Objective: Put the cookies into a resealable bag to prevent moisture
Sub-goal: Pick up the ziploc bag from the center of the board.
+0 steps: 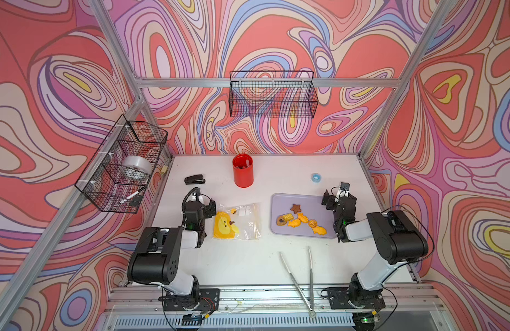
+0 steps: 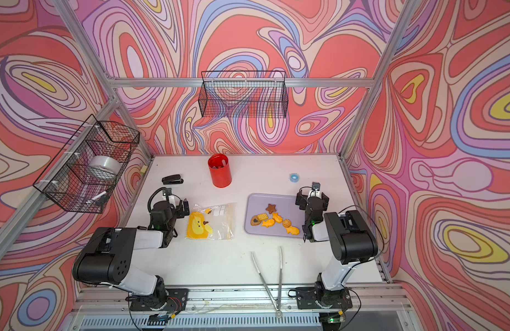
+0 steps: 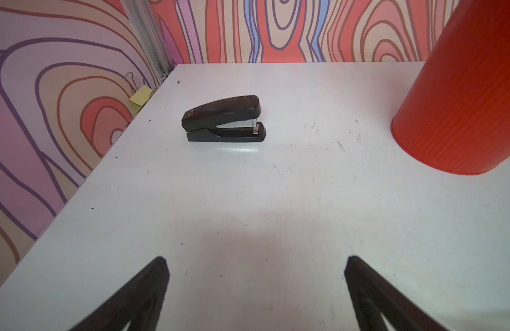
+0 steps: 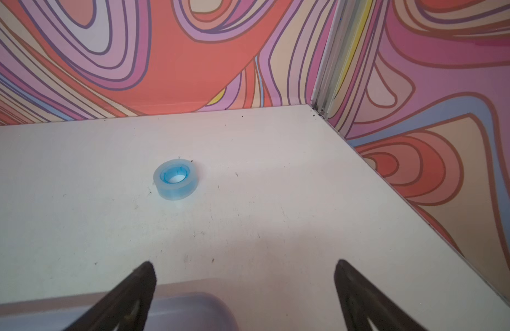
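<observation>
The cookies (image 1: pixel 301 220) lie clustered on the lilac tray (image 1: pixel 282 202), well apart from the resealable bag (image 1: pixel 239 222), which lies flat on the white table (image 1: pixel 248 258), its clear edges hard to trace. The left gripper (image 3: pixel 255 265) and right gripper (image 4: pixel 243 268) both stand spread wide and empty, fingers cut off by the frame; the tray's blurred corner shows beneath the right one.

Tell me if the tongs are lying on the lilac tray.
No, the tongs lie on the bare table in front of the tray, apart from it.
</observation>
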Available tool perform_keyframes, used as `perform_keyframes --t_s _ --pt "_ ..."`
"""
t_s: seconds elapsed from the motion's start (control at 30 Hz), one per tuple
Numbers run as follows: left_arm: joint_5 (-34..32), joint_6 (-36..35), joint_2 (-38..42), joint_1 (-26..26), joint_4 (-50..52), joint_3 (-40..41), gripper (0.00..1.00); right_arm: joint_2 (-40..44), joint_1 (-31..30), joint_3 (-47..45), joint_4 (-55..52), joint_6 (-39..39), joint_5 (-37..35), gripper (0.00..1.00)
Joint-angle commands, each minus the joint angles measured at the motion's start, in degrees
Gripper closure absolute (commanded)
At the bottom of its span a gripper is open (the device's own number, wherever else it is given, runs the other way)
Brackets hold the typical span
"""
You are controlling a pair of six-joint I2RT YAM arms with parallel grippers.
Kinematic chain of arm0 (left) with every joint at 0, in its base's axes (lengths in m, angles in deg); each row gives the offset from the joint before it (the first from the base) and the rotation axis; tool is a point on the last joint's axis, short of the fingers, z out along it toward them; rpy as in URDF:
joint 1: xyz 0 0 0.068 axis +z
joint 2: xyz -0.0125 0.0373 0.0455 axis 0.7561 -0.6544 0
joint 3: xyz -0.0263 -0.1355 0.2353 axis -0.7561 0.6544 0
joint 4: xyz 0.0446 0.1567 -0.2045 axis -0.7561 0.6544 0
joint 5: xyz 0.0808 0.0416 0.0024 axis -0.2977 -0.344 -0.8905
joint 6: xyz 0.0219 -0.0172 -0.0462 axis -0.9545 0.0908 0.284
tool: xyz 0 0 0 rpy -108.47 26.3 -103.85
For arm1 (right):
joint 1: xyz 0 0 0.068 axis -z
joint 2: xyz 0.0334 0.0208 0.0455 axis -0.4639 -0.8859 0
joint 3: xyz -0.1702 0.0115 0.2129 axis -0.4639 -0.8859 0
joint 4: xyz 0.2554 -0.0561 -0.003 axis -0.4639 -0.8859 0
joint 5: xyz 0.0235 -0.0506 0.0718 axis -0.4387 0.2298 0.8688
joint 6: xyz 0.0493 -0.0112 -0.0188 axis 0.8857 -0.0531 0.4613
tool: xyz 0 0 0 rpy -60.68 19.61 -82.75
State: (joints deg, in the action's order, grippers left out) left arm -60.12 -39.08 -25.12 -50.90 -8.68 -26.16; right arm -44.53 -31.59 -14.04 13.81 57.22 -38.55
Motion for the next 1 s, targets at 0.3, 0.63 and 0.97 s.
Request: perform_keyframes --t_s 0.3,0.63,0.97 --pt "0.94 -0.27 -0.18 0.03 -1.94 -0.15 0.0 -0.42 0.0 0.1 0.98 0.41 0.08 0.02" --pt "1.34 -0.47 -0.26 0.11 -1.09 -0.69 0.0 -0.34 0.54 0.57 -0.41 0.93 1.25 0.02" --pt "-0.9 -4.24 10.57 -3.82 10.08 -2.22 0.0 12.07 -0.28 -1.59 -6.47 0.24 -2.73 0.04"
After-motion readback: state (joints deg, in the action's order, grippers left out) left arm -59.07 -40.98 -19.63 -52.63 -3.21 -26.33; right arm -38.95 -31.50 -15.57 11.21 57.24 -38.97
